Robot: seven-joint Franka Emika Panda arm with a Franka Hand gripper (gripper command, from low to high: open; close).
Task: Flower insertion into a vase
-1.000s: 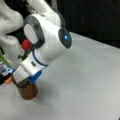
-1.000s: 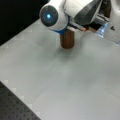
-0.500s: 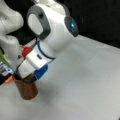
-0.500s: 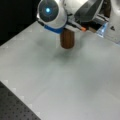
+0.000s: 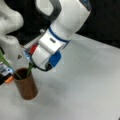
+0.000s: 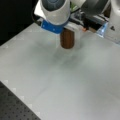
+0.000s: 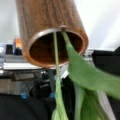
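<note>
Compared with the frame one second earlier, the arm (image 5: 62, 27) had risen and swung toward a front view's right, uncovering more of the vase (image 5: 25, 86).

Largest item: the pale grey table (image 6: 57, 82), bare across most of its surface, with a dark perforated base at a front view's bottom left and a dark backdrop behind. Clutter lay at the far edge near the robot base.

The vase stood upright on the table near a front view's left edge (image 6: 67, 38). The claw (image 5: 33, 65) hung just above its rim; whether it was released or clenched could not be determined.

The green stem (image 7: 56, 75) entered the vase mouth in the wrist view, with a broad leaf (image 7: 87, 75) outside the rim.

Recommended practice (a judgement): keep the stem centred in the mouth, off the wall, so the vase is not tipped.
</note>
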